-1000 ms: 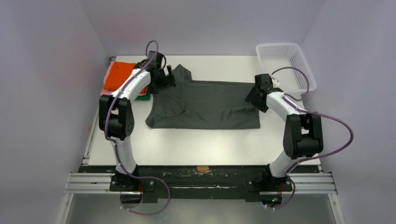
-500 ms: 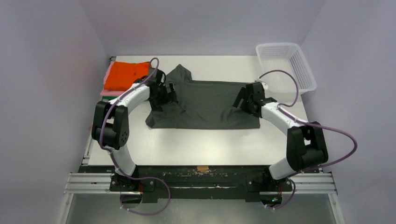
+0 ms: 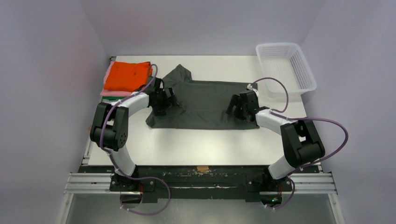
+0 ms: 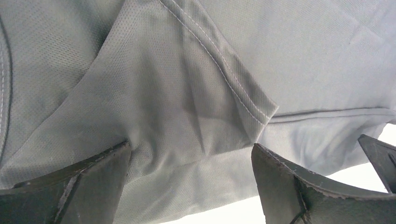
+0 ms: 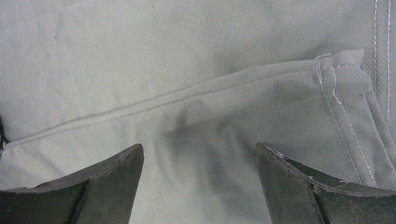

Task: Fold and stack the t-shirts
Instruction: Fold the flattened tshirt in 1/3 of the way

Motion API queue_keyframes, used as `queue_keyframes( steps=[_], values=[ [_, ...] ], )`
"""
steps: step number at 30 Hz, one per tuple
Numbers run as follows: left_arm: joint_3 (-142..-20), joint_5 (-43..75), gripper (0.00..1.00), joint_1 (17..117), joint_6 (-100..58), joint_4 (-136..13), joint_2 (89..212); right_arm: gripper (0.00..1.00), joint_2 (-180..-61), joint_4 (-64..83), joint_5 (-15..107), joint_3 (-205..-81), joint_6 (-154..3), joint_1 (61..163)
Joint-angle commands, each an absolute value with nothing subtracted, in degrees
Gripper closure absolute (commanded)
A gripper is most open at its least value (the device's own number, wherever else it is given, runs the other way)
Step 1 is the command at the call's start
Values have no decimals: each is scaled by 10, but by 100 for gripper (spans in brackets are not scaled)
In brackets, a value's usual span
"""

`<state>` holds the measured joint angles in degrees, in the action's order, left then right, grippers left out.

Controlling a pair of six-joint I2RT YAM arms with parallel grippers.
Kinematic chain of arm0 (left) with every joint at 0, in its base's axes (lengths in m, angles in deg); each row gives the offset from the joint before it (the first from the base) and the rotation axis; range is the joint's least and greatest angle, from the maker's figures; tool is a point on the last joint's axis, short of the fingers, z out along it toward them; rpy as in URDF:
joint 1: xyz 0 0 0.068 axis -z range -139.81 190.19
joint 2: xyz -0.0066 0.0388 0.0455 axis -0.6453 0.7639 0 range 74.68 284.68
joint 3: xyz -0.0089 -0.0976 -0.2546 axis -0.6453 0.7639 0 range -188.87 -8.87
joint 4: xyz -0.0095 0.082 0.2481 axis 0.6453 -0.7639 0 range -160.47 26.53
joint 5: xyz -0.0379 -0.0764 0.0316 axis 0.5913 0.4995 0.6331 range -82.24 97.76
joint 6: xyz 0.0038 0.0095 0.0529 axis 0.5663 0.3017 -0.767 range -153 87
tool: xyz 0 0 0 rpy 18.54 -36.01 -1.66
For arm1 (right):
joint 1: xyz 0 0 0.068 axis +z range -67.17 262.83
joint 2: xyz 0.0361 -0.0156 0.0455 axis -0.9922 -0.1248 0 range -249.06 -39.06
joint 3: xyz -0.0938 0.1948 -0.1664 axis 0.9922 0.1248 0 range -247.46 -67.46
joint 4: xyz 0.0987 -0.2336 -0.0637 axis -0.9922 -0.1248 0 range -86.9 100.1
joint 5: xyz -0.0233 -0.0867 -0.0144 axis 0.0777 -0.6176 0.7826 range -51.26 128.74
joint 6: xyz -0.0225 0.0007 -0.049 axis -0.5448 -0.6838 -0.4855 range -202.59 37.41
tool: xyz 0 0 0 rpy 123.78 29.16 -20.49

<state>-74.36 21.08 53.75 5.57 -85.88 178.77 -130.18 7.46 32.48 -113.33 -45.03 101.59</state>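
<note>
A dark grey t-shirt [image 3: 205, 105] lies partly folded at the table's middle, one sleeve sticking up at the back left. My left gripper [image 3: 167, 101] is open and low over its left part; the left wrist view shows its fingers [image 4: 93, 182] apart with a sleeve hem [image 4: 243, 100] between them and the shirt's edge by the white table. My right gripper [image 3: 235, 108] is open and low over the shirt's right part, its fingers [image 5: 299, 186] apart over a folded seam [image 5: 187, 95]. A folded orange shirt [image 3: 126, 76] tops a pink [image 3: 108, 92] and green stack at back left.
A white plastic mesh basket [image 3: 285, 65] stands at the back right corner. The lilac walls close in on both sides. The black rail with both arm bases [image 3: 201, 179] runs along the near edge.
Both grippers have moved inward and toward the near side, dropping low over the grey shirt. The left arm has uncovered the orange stack. The shirt itself has not visibly shifted.
</note>
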Motion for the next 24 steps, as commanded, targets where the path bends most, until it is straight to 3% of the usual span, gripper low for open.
queue_keyframes(
  steps=[1,14,24],
  values=[
    [-634,240,0,551,84,-868,1763,12,-1261,22,346,-1061,-421,1021],
    [-375,174,0,657,184,-864,1531,12,-1040,-82,354,-909,-400,1037],
    [-357,81,0,677,212,-971,1398,4,-890,-191,360,-892,-381,1041]
  ],
)
